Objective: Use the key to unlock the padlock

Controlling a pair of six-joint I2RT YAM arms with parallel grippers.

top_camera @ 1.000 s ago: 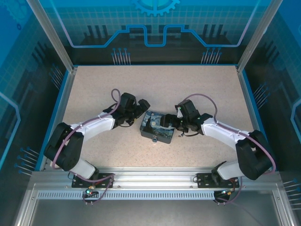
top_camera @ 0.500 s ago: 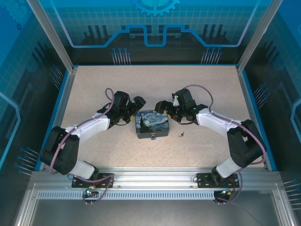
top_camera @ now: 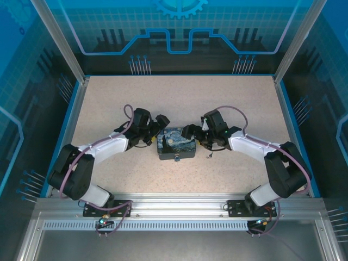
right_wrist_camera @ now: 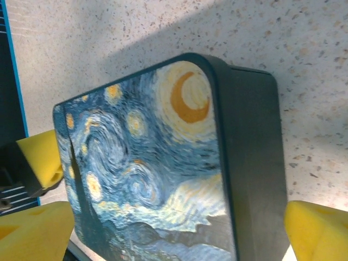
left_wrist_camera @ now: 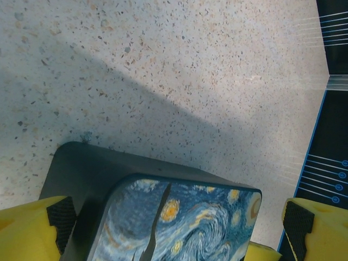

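Speckled beige desk (top_camera: 109, 103) inside blue printed walls is what I'm working over. Near its middle sits the swirl-printed box (top_camera: 176, 144), and both arms reach in at it from opposite sides. My left hand (top_camera: 158, 131) is spread wide with the box's left end between its yellow pads (left_wrist_camera: 32, 231). From the wrist view, neither pad seems to touch it. My right hand (top_camera: 192, 136) is likewise spread wide, straddling the right end and holding nothing. I read this as bracketing: two hands framing the box so it can be squared up or kept from sliding, with nothing pinched yet.

The box lies flat, print up, its longer side running roughly left to right across the desk with a slight skew. A small fitting (top_camera: 178, 160) on its near side faces the arm bases. It may be the padlock, but I can't confirm that. The key (top_camera: 209, 156) lies loose on the desk just right of the box's near right corner, apart from both hands. It's too tiny for me to judge its axis or which end leads.
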